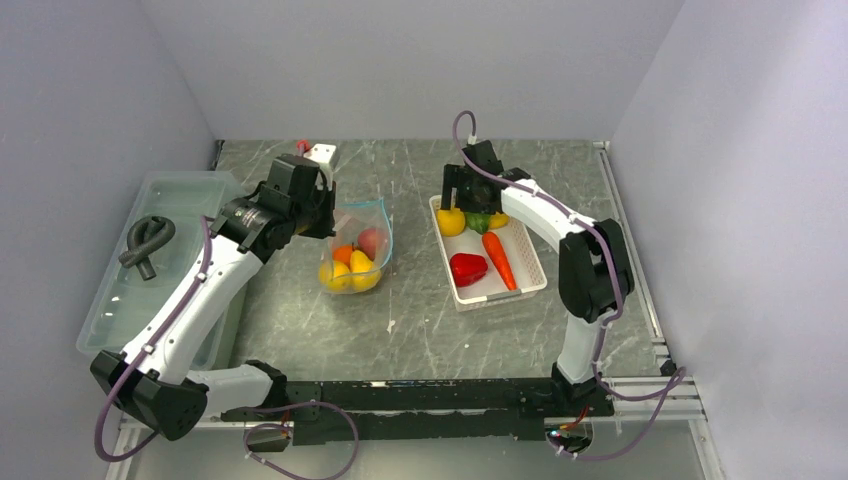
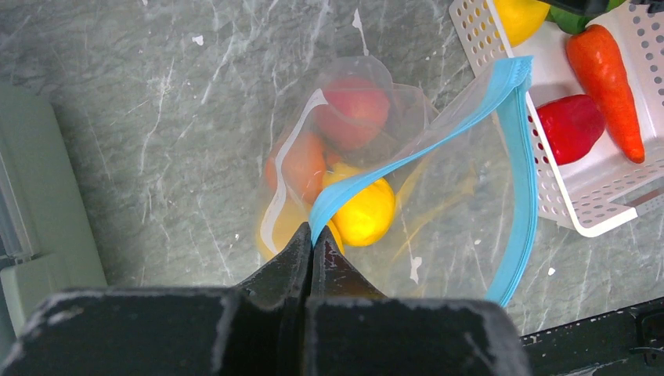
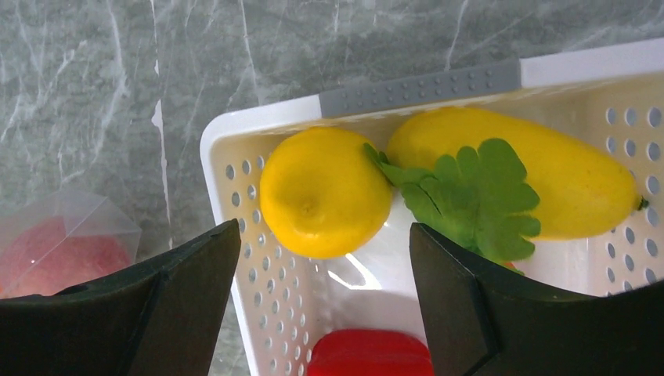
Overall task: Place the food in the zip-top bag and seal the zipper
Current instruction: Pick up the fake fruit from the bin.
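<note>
The clear zip-top bag (image 1: 362, 245) stands mid-table with yellow, orange and pink fruits inside. My left gripper (image 1: 318, 218) is shut on its teal-blue zipper (image 2: 407, 149) and holds the mouth open; in the left wrist view the left gripper (image 2: 315, 235) pinches the strip. My right gripper (image 1: 462, 205) is open above the far end of the white basket (image 1: 528, 285). In the right wrist view the right gripper (image 3: 325, 235) hangs over a round yellow fruit (image 3: 325, 192), beside a long yellow fruit (image 3: 564, 176) and a green leafy piece (image 3: 470, 196). A red pepper (image 1: 467, 268) and an orange carrot (image 1: 499, 259) lie in the basket.
A large translucent lidded bin (image 1: 185, 195) with a dark coiled item (image 1: 146, 243) on it stands at the left. A small white and red piece is part of my left arm's wrist. Grey walls enclose the table on three sides.
</note>
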